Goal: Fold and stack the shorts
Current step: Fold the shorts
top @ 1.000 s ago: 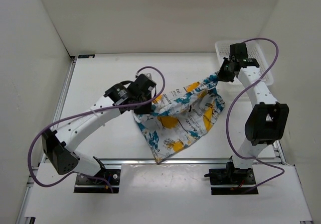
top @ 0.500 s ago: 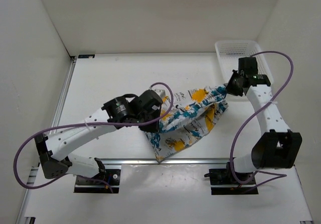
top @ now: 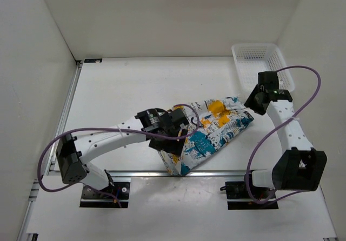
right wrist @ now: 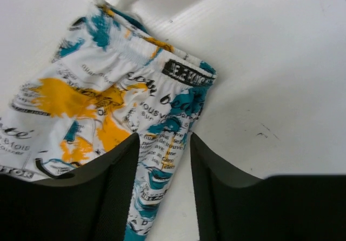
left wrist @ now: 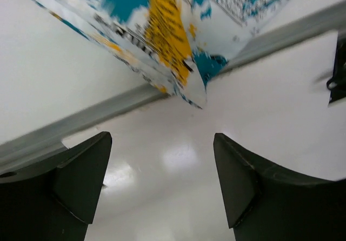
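The shorts (top: 216, 127), white with teal and yellow print, lie bunched and folded over on the table, from the middle to the front rail. My left gripper (top: 173, 142) hovers over their near left corner. In the left wrist view the left gripper (left wrist: 162, 181) is open with only bare surface between its fingers, and the shorts' corner (left wrist: 162, 41) lies beyond them. My right gripper (top: 252, 104) is at the shorts' right end. In the right wrist view the right gripper (right wrist: 165, 189) stands open, with the printed cloth of the shorts (right wrist: 108, 100) lying loose between the jaws.
A white mesh basket (top: 259, 62) stands at the back right corner. The metal front rail (top: 227, 172) runs right beside the shorts' near corner, and also shows as a rail (left wrist: 97, 111) in the left wrist view. White walls enclose the table on three sides.
Both grippers went from shut on the shorts to open. The shorts dropped and folded toward the front. The left arm swung right and nearer; the right arm moved nearer.
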Motion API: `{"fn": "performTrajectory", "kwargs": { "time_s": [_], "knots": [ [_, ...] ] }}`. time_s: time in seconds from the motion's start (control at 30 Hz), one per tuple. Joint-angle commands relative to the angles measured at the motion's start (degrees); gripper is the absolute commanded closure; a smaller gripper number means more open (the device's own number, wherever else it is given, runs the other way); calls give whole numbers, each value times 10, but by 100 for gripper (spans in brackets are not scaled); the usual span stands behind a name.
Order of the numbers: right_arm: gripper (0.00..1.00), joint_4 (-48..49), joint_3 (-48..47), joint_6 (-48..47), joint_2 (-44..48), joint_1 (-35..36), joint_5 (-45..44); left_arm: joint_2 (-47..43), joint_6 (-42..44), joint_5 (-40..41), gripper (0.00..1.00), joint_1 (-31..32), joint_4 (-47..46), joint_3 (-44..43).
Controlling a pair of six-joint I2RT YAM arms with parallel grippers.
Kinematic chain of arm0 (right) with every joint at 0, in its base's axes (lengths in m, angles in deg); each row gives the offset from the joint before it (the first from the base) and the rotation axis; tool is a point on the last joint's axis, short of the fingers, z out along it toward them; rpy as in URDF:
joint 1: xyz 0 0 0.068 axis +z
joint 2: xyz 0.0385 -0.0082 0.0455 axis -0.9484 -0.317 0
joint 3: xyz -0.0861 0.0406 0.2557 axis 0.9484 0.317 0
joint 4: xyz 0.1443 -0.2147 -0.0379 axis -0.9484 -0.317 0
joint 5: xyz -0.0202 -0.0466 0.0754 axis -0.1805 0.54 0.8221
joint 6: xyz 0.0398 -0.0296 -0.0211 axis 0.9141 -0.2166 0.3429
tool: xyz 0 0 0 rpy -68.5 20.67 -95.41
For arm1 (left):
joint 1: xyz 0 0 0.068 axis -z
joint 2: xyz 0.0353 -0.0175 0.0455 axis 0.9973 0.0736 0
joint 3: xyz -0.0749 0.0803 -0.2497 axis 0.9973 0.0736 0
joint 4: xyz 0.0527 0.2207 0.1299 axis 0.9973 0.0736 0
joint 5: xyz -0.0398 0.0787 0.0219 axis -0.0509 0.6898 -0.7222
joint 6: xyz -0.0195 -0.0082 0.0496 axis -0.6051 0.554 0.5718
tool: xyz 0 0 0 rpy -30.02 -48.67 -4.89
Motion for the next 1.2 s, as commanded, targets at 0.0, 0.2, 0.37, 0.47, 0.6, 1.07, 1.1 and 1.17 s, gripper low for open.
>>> {"fn": "performTrajectory", "kwargs": {
  "time_s": [0.0,0.2,0.37,0.47,0.6,1.07,1.1,1.17],
  "knots": [
    [55,27,-5,9,54,20,-20,-49,26,36,14,-55,8,-25],
    [47,47,62,-11,22,22,36,-26,18,-14,22,-169,-105,99],
    [29,74,99,-11,4,16,92,19,0,-59,0,-251,-207,155],
    [28,74,111,-16,4,16,97,66,-6,-59,0,-281,-222,139],
    [28,74,111,-28,4,16,103,137,1,-75,7,-293,-255,112],
    [30,69,54,-65,-29,16,173,259,105,-11,90,-480,-218,-46],
    [30,69,48,-72,-37,16,182,268,115,-3,90,-489,-208,-72],
    [28,69,38,-79,-59,16,200,303,137,6,90,-511,-190,-150]
  ]
}}
